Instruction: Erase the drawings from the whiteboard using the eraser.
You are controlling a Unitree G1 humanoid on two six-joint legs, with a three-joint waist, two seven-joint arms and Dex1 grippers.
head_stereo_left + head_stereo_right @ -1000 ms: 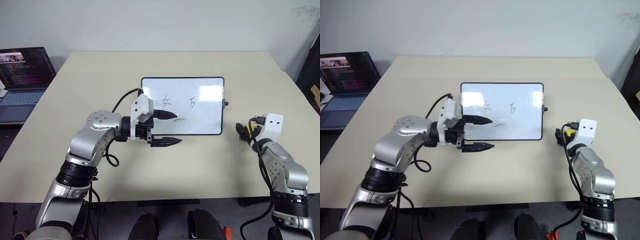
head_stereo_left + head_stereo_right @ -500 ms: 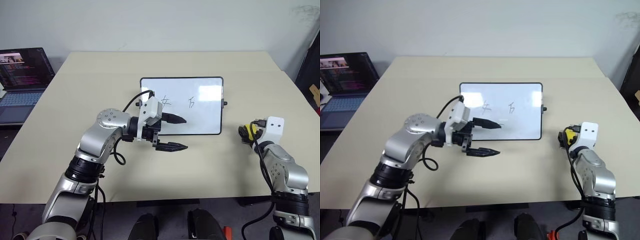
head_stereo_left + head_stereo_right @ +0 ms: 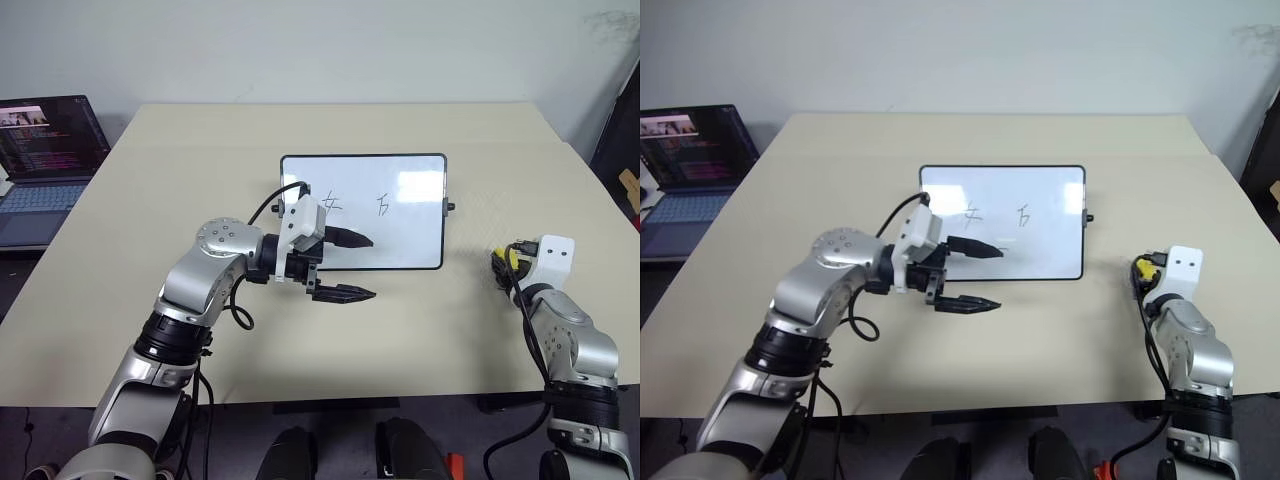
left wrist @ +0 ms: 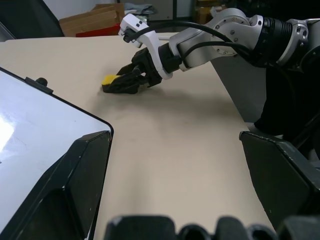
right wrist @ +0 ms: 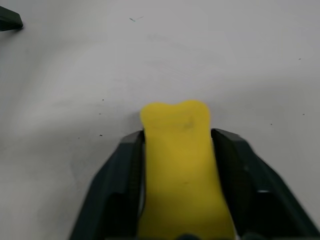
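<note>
Right claw (image 5: pixel 177 150) clenched on eraser (image 5: pixel 177 165); left claw (image 3: pixel 350 265) spread over whiteboard (image 3: pixel 400 215).

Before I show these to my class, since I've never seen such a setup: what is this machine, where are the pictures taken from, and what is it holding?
It is a two-armed humanoid robot at a beige table. Two pictures come from its head, looking down; two come from cameras on its wrists. On the table lies a whiteboard with small black drawings. The left gripper hangs open over the board's near edge. The right gripper, beside the board, is shut on a yellow eraser. A laptop sits off to the left.
</note>
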